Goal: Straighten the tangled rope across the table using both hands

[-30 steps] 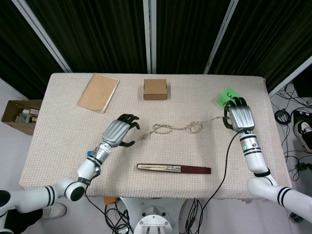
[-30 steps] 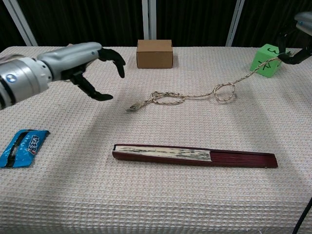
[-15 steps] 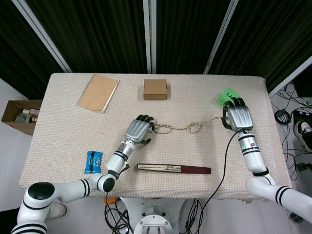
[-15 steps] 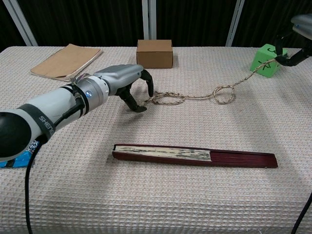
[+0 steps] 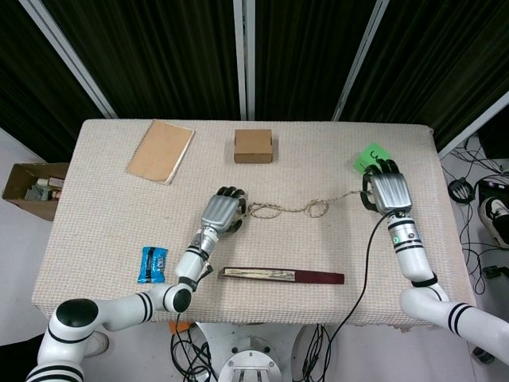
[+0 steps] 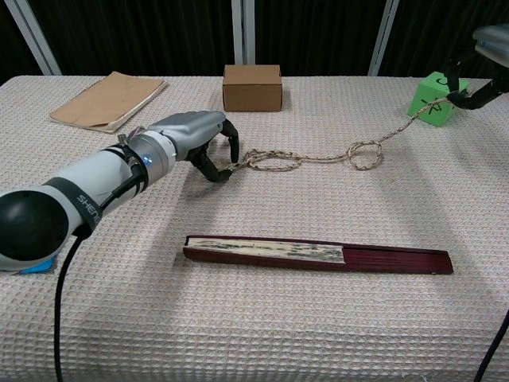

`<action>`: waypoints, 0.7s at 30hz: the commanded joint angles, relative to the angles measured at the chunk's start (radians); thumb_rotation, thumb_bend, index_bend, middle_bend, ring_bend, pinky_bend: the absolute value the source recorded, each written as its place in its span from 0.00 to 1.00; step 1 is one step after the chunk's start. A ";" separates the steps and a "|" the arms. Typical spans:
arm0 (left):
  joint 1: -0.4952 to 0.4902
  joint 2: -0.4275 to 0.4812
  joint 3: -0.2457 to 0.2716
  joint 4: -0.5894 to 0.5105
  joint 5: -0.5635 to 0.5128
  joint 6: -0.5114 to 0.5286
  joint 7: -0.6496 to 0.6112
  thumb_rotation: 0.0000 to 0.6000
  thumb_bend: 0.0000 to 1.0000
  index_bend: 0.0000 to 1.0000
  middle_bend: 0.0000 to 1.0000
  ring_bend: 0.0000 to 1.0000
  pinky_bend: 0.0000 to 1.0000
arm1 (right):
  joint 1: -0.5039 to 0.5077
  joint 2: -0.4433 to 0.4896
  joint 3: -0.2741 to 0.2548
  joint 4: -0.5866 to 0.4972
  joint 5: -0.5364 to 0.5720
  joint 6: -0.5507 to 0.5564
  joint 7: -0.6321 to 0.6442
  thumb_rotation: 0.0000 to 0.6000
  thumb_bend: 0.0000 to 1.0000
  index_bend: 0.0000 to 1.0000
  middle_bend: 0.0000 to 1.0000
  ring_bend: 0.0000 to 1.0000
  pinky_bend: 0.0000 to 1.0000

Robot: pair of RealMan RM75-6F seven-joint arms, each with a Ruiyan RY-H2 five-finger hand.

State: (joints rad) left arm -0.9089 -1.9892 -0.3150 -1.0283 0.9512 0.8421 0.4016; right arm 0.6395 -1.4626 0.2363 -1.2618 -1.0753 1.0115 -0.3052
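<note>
A thin tan rope (image 5: pixel 290 208) (image 6: pixel 318 157) lies across the middle of the table, with a flat loop near its left end and a small knot loop (image 6: pixel 366 151) further right. My left hand (image 5: pixel 223 213) (image 6: pixel 195 137) is down on the cloth, its fingers curled around the rope's left end, which hides the frayed tip. My right hand (image 5: pixel 387 192) (image 6: pixel 481 83) pinches the rope's right end and holds it raised off the table beside a green cube (image 5: pixel 371 157) (image 6: pixel 433 97). From there the rope slopes down to the knot.
A closed dark-red fan (image 5: pixel 282 276) (image 6: pixel 318 255) lies near the front edge. A small cardboard box (image 5: pixel 253 146) (image 6: pixel 252 87) and a brown notebook (image 5: pixel 160 150) (image 6: pixel 107 99) sit at the back. A blue packet (image 5: pixel 153 263) lies front left.
My left hand swept right across the table to the rope's left end and curled its fingers around it. My right hand stayed put, holding the other end.
</note>
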 commanded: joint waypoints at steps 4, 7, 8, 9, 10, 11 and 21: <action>-0.004 -0.010 0.002 0.015 -0.004 0.000 -0.003 1.00 0.38 0.49 0.18 0.11 0.14 | 0.001 0.000 0.000 0.000 0.002 0.000 -0.003 1.00 0.64 0.70 0.31 0.12 0.15; -0.007 -0.013 0.003 0.025 -0.008 -0.003 -0.002 1.00 0.39 0.50 0.18 0.11 0.14 | 0.000 0.000 0.000 0.000 0.004 0.000 -0.003 1.00 0.64 0.70 0.31 0.12 0.15; -0.008 -0.014 0.004 0.028 -0.009 -0.004 -0.002 1.00 0.39 0.50 0.18 0.11 0.14 | 0.000 0.000 0.001 0.000 0.005 0.000 -0.003 1.00 0.64 0.70 0.31 0.12 0.15; -0.009 -0.015 0.004 0.029 -0.010 -0.005 -0.001 1.00 0.40 0.50 0.18 0.11 0.14 | 0.000 0.000 0.001 0.000 0.005 0.000 -0.003 1.00 0.64 0.70 0.31 0.12 0.15; -0.010 -0.016 0.004 0.031 -0.011 -0.005 0.000 1.00 0.40 0.50 0.18 0.11 0.14 | 0.000 0.001 0.001 0.000 0.006 0.000 -0.003 1.00 0.64 0.70 0.31 0.12 0.15; -0.010 -0.016 0.005 0.032 -0.011 -0.005 0.000 1.00 0.40 0.50 0.18 0.11 0.14 | 0.000 0.000 0.001 0.000 0.006 0.000 -0.003 1.00 0.64 0.70 0.31 0.12 0.15; -0.016 -0.024 0.009 0.051 -0.021 -0.015 0.006 1.00 0.47 0.53 0.20 0.11 0.14 | -0.002 -0.001 -0.002 0.004 0.007 -0.002 0.000 1.00 0.65 0.70 0.31 0.12 0.15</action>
State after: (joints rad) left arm -0.9249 -2.0133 -0.3060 -0.9784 0.9308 0.8271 0.4079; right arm 0.6381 -1.4635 0.2343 -1.2585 -1.0680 1.0097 -0.3052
